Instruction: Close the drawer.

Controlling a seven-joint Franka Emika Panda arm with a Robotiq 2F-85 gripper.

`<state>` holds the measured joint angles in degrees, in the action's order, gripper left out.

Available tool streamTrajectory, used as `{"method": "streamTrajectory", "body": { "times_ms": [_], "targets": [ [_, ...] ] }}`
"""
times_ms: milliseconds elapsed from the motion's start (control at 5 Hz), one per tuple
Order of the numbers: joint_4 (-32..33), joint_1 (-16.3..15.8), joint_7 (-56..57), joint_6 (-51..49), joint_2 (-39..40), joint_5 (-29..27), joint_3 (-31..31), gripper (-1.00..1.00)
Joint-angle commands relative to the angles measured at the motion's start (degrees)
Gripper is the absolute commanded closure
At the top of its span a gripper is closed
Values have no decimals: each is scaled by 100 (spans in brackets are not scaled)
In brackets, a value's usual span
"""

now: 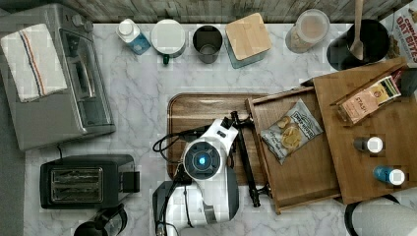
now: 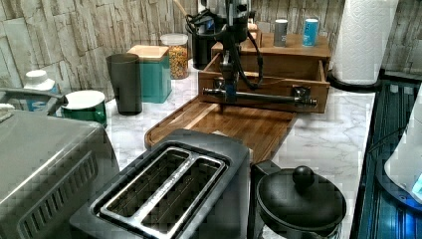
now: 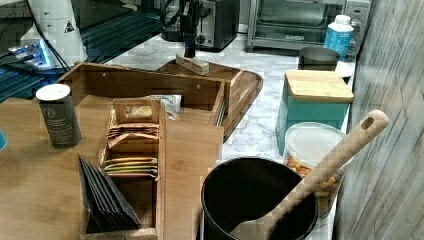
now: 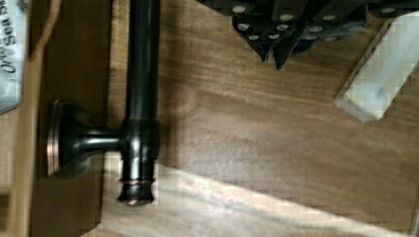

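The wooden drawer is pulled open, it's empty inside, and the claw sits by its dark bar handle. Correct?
Not quite: the light-brown wooden drawer is open but not empty. The top view shows a grey snack bag of chips lying in it. The claw is indeed at the dark metal bar handle, as the left view shows.

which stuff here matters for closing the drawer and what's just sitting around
For the job:
- drawer, pulled open
- its dark bar handle
- hand, at the handle

Just lying about:
- chip bag inside the drawer
- serving tray
- toaster
- teal canister
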<state>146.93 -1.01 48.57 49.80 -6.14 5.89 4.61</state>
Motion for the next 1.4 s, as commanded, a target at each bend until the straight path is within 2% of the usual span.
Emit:
{"method": "streamTrajectory", "body": {
  "times_ms": [200,400,600,800,1000,1200,1400],
  "targets": [
    [222,312,200,261,220,389,-309,100],
    [326,387,182,326,192,473,-392,100],
    [215,401,460,-15,164,255,-562,100],
    [183,511,967,22,235,102,-713,100],
    [173,683,1140,212,295,182,-689,100],
    [-60,829,1689,120,469,-148,-731,100],
    [-174,923,1822,365,660,-13,-822,100]
  ]
}}
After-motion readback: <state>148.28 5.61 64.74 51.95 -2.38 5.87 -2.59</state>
